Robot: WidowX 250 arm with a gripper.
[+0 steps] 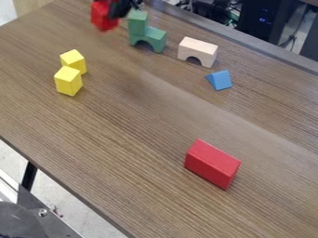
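Observation:
At the top edge, left of centre, the black gripper (119, 7) is over the table, shut on a red block (103, 17). Just right of it, a small green block (137, 22) stands on one end of a green arch block (151, 38). Farther right are a pale wooden arch (198, 50) and a blue triangular block (220, 80). Two yellow blocks, one behind (73, 61) and one in front (68, 82), sit close together on the left. A larger red block (212, 163) lies at the lower right.
The brown wooden table (133, 135) has its front edge running from the left side down to the bottom. Along its back edge is a dark strip, with cables and dark equipment (264, 21) behind. A metal frame (37, 214) is at the lower left.

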